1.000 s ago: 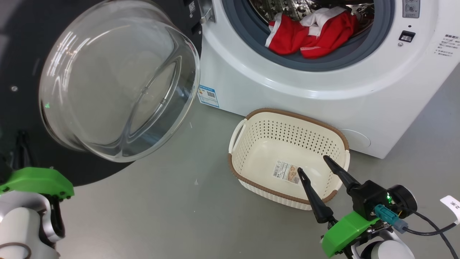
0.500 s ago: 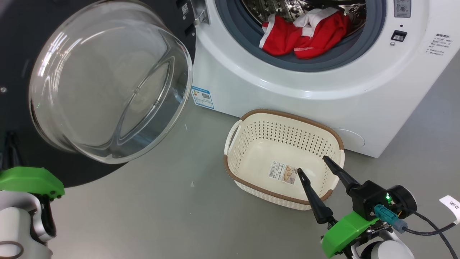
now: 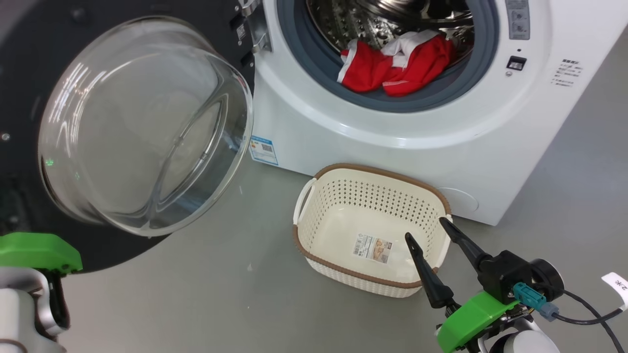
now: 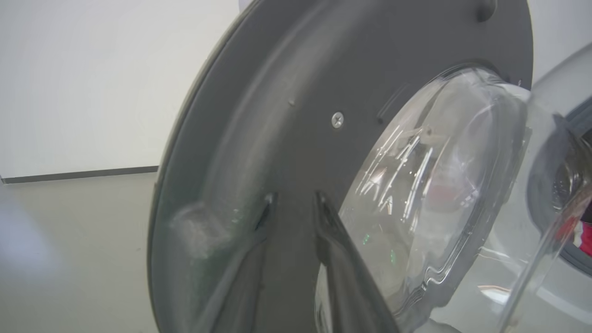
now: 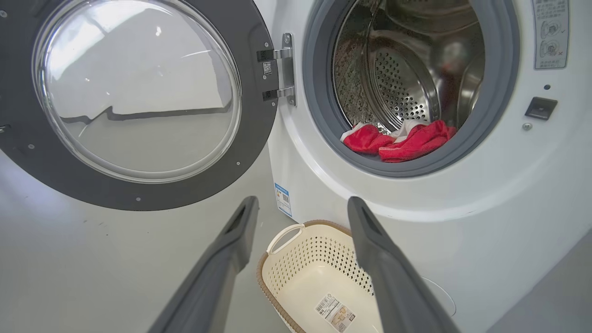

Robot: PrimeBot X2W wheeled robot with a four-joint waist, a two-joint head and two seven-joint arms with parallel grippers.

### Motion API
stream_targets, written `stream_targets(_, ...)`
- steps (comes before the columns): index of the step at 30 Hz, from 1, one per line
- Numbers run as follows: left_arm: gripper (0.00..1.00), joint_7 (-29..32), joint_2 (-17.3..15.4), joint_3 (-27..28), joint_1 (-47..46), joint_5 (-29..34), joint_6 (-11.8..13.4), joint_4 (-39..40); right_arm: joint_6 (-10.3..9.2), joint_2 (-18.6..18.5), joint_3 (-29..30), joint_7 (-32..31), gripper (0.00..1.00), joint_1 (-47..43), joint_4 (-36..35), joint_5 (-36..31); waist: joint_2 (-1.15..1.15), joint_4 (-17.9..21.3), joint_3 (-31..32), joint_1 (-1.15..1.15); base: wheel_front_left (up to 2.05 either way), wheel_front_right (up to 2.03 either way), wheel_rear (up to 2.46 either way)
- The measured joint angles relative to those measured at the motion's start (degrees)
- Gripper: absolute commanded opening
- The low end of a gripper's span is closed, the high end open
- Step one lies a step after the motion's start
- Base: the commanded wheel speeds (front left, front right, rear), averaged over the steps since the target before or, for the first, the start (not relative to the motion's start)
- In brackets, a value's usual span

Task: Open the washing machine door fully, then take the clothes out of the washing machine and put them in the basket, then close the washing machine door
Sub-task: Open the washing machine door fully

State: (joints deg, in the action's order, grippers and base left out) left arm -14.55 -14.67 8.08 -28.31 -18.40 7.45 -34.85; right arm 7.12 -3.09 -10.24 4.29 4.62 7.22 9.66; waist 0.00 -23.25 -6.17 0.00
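In the head view the washing machine (image 3: 392,137) fills the 12 to 2 o'clock part, and the washing machine door (image 3: 142,127) stands swung out wide at 9 to 10 o'clock, hinged at the washer's left side, its glass bowl bulging toward the camera. The clothes (image 3: 392,68) lie at 12 o'clock inside the drum (image 5: 407,69), a red heap with white trim resting on the lower lip of the grey gasket (image 3: 314,63). The basket (image 3: 373,169) sits on the grey floor (image 3: 196,294) just in front of the washer, near 5 o'clock of centre, holding nothing but the sticker (image 3: 372,246) on its bottom.

The right gripper (image 3: 424,228) hangs at 5 o'clock, above the basket's near right corner, its jaws spread wide with nothing between them; in the right wrist view its fingers (image 5: 231,249) frame the basket from above.

In the left wrist view the left gripper (image 4: 293,196) points at the door's dark inner face at about 6 o'clock of the picture, jaws parted by a narrow gap and gripping nothing that can be seen; whether a fingertip touches the door cannot be told
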Motion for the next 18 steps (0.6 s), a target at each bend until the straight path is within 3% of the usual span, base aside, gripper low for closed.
stream_targets(10,1.0,0.03,1.09,-0.32,7.33,1.23,0.1,14.92,0.0,0.02,0.04,2.93,1.0,0.0,2.55,1.78,0.0,3.13,2.18,0.0,0.0,0.0,0.0)
stream_targets(18,1.0,4.03,2.0,-3.87,11.77,2.07,0.07,30.55,0.0,0.07,1.38,4.88,1.0,0.13,4.34,2.88,0.0,6.49,3.34,0.0,0.0,0.0,0.0)
